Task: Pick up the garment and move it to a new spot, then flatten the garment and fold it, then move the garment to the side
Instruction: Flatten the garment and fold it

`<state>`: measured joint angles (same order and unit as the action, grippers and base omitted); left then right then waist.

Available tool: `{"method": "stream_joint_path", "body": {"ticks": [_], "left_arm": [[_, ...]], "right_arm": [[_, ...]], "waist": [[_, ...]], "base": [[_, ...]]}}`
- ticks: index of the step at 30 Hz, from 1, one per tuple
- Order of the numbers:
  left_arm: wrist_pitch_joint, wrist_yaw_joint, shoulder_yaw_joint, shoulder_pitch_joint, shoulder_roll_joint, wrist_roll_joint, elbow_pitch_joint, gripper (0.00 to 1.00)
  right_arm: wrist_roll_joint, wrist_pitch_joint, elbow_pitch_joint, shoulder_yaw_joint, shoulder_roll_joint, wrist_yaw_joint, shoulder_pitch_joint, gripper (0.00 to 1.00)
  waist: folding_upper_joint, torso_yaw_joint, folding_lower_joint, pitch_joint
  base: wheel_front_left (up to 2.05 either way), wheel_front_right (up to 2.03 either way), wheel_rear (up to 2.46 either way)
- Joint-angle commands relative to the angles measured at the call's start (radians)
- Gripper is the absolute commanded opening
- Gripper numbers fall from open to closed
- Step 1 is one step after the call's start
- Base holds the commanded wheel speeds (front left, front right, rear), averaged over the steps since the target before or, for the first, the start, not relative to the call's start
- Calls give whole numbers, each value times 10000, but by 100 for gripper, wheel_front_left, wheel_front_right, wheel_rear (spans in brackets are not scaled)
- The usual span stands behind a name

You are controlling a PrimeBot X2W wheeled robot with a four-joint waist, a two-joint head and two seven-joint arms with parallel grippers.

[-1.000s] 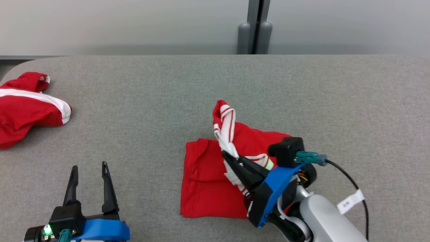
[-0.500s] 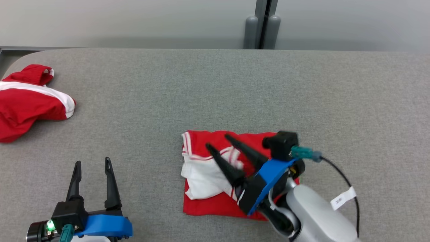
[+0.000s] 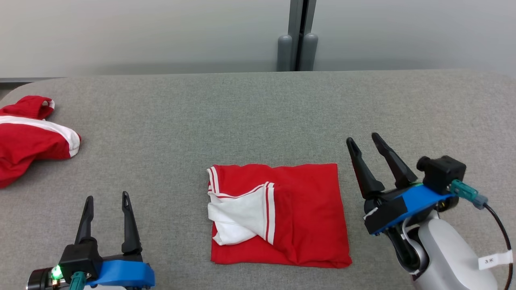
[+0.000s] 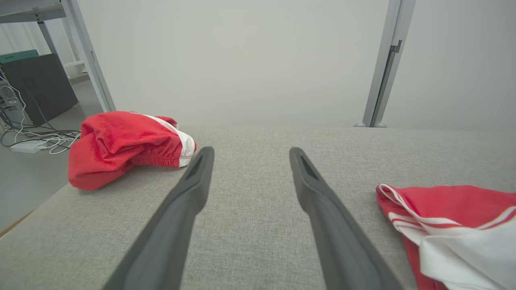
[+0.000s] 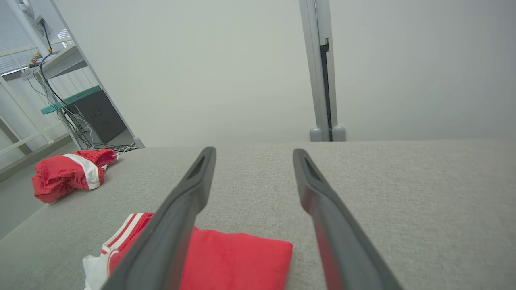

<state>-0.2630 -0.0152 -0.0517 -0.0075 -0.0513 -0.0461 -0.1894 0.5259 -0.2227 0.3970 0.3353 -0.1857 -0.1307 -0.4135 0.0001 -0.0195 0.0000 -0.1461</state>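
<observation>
A red garment with white striped trim lies folded into a rough rectangle on the grey table, a white panel showing on its left half. The garment also lies at the right edge of the left wrist view, and as a red garment low in the right wrist view. My right gripper hovers open just right of it, touching nothing. My left gripper rests open at the lower left, well clear of the cloth, with bare table between its fingers.
A second red and white garment lies crumpled at the table's far left edge. The grey table stretches wide behind the folded one. A grey post stands at the wall behind the table.
My right gripper has let go of the garment's striped edge, opened, and pulled away to the right. The lifted flap dropped and the garment now lies flat. The camera shifted slightly.
</observation>
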Motion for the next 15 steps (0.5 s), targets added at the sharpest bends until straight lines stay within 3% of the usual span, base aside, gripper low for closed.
{"method": "stream_joint_path", "body": {"ticks": [1,10,11,12,13,15], "left_arm": [[-25,44,-45,0,14,31,38,100],[-25,120,-82,110,14,63,8,100],[-25,126,-58,108,13,59,-3,100],[-23,130,-30,92,14,56,-12,100],[-25,131,-5,68,14,45,-12,100],[-23,128,52,-1,14,23,-24,100]], "right_arm": [[-85,-85,29,-164,-63,-2,267,100],[-408,-119,564,-167,32,-2,817,100],[-485,-76,703,-66,51,-2,771,42],[-488,-95,813,7,114,-2,680,34],[-455,-51,975,144,172,-2,587,0],[-561,-28,1315,430,207,-2,340,0]], "waist": [[-1,38,0,39],[-1,98,0,85],[-1,73,0,82],[-1,43,0,71],[-1,10,0,48],[-1,-72,0,6]], "base": [[0,0,0],[0,0,0],[0,0,0],[0,0,0],[0,0,0],[0,0,0]]}}
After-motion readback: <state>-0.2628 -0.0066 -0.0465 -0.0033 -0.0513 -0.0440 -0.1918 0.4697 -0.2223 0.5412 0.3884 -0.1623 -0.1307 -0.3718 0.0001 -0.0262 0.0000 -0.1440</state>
